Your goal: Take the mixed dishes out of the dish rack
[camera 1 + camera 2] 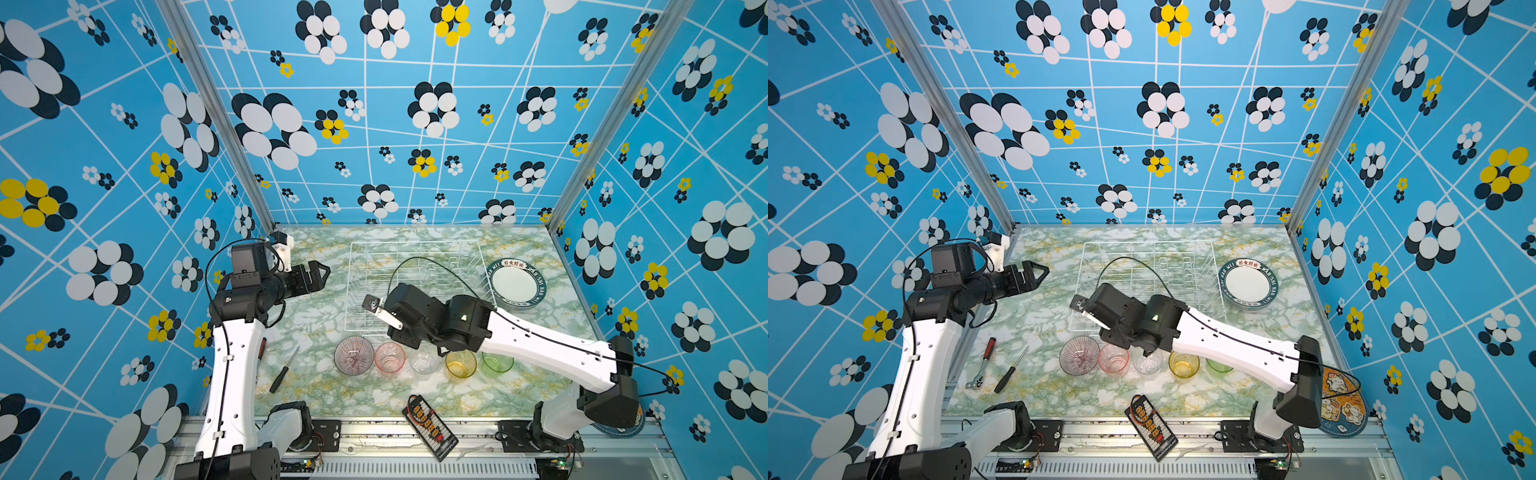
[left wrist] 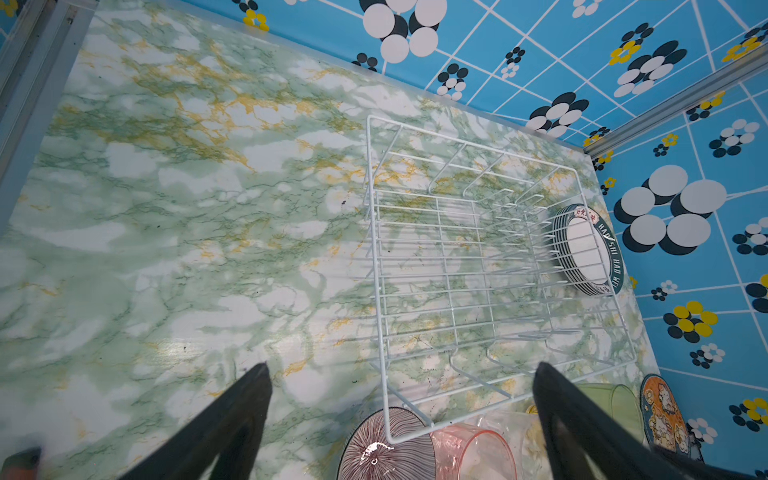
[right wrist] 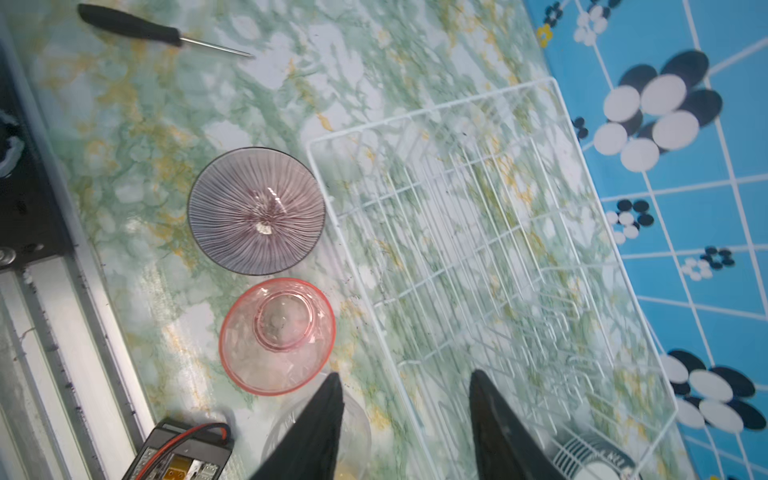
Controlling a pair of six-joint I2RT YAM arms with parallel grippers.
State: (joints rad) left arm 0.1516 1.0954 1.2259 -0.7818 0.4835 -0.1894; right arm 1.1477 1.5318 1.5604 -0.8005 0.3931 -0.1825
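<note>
The green-veined marble table [image 1: 316, 324] carries one dish rack [image 1: 419, 259], a white wire basket standing toward the back, and every dish stands outside it. The left gripper [image 1: 324, 274] hovers left of the rack; the left wrist view shows its fingers [image 2: 232, 415] spread wide with nothing between them. The right gripper [image 3: 406, 375] hides beneath its wrist in both top views, but the right wrist view shows its jaws partly apart and holding nothing, one finger over the clear tumbler [image 1: 423, 362]. One stack of plates [image 1: 515, 284] lies flat just beside the rack's right end; the left wrist view shows the layered rims, too tight to count. One round cartoon mat [image 1: 1343, 405] shows plainly in a top view, mostly behind the right arm elsewhere. One purple-striped bowl [image 1: 353, 355] begins a row along the rack's near side, followed by four tumblers: pink tumbler [image 1: 390, 357], the clear one, yellow tumbler [image 1: 460, 363], green tumbler [image 1: 497, 362]. One black connector board [image 1: 430, 428] overhangs the front edge. One black screwdriver [image 1: 284, 371] lies at the left; one red-handled ratchet [image 1: 982, 361] shows whole in only a single top view.
</note>
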